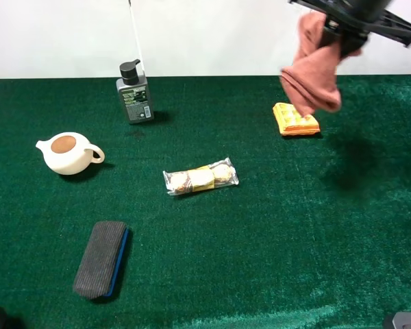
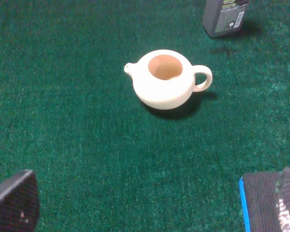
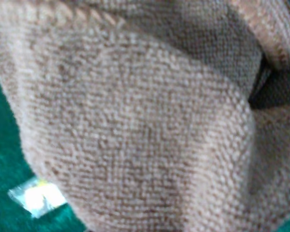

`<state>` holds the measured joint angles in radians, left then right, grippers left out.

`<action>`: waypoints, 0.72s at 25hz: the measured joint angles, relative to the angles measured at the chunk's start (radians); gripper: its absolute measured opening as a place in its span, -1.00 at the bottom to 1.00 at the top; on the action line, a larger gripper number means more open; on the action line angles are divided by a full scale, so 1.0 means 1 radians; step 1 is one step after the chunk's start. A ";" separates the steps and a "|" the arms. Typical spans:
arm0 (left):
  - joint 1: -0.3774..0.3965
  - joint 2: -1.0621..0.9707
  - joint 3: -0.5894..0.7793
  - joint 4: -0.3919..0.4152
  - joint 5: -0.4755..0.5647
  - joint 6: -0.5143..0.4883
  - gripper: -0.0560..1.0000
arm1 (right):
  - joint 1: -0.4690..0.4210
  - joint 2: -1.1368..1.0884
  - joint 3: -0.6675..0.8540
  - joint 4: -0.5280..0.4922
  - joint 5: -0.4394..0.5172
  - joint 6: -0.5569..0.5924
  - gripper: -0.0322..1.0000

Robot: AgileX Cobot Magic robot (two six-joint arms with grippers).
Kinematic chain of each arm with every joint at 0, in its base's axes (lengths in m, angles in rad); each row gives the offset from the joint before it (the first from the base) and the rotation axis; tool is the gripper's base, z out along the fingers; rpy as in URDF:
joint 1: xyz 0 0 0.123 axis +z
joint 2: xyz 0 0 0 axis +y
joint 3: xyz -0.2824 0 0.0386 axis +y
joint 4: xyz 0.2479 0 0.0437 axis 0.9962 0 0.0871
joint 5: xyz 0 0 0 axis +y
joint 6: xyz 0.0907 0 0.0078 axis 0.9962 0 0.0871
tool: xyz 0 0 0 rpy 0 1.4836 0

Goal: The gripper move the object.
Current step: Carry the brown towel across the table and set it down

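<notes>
My right gripper is high at the back right, shut on the salmon-pink towel. The towel hangs loose in the air, well above the green table, and its lower end overlaps the waffle wedge in the high view. In the right wrist view the towel fills nearly the whole picture and hides the fingers. My left gripper is raised at the front left, open and empty. One dark finger shows at each bottom corner of the left wrist view.
A white teapot stands at the left, with a dark pump bottle behind it. A wrapped snack packet lies mid-table. A dark grey eraser block lies front left, lower than my left gripper.
</notes>
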<state>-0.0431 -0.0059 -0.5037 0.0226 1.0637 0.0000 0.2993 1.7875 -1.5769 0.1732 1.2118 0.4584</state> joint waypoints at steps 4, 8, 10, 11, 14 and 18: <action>0.000 0.000 0.000 0.000 0.000 0.000 0.98 | 0.045 0.087 -0.120 -0.003 -0.004 0.000 -0.80; 0.000 0.000 0.000 0.000 0.000 0.000 0.98 | 0.079 0.174 -0.226 -0.003 -0.014 0.000 -0.80; 0.000 0.000 0.000 0.000 0.000 0.000 0.98 | 0.090 0.217 -0.269 -0.001 -0.030 0.000 -0.80; 0.000 0.000 0.000 0.000 0.000 0.000 0.98 | 0.092 0.234 -0.289 0.004 -0.036 0.000 -0.80; 0.000 0.000 0.000 0.000 0.000 0.000 0.98 | 0.101 0.282 -0.324 0.013 -0.077 0.000 -0.80; 0.000 0.000 0.000 0.000 0.000 0.000 0.98 | 0.114 0.323 -0.328 0.026 -0.164 0.000 -0.80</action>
<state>-0.0431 -0.0059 -0.5037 0.0226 1.0637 0.0000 0.4129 2.1108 -1.9049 0.1996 1.0473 0.4584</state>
